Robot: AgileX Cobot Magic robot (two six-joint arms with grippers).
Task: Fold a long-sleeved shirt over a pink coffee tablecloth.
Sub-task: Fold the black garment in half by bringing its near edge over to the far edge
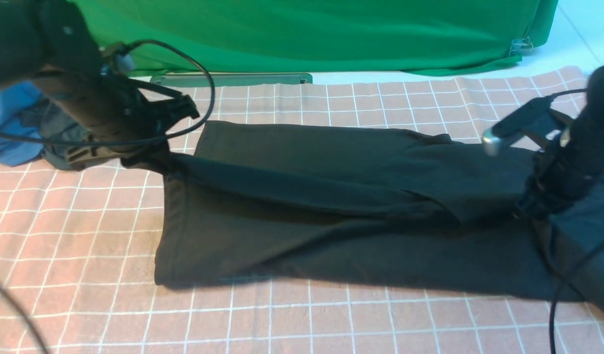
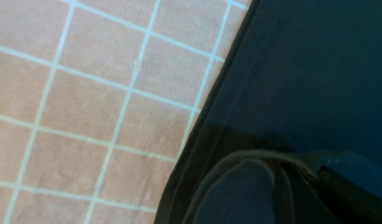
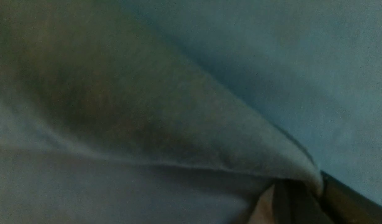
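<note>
The long-sleeved shirt (image 1: 331, 196) is black and lies crosswise on the pink coffee tablecloth (image 1: 85, 236), its far half lapped over the near half in a long band. My left gripper (image 1: 152, 162) is shut on the shirt's left end and holds that edge slightly raised. In the left wrist view a stitched hem (image 2: 296, 161) runs into the left gripper (image 2: 290, 177), beside the gridded tablecloth (image 2: 85, 102). My right gripper (image 1: 525, 211) pinches the shirt short of its right end. The right wrist view shows dark cloth (image 3: 178, 124) draped over the right gripper (image 3: 315, 186).
A green cloth (image 1: 306, 34) hangs along the back, with a metal clip (image 1: 520, 46) at its right corner. A blue garment (image 1: 12, 123) and a smaller dark garment (image 1: 56, 142) lie bunched at the far left. A flat green bar (image 1: 233, 78) sits at the tablecloth's far edge.
</note>
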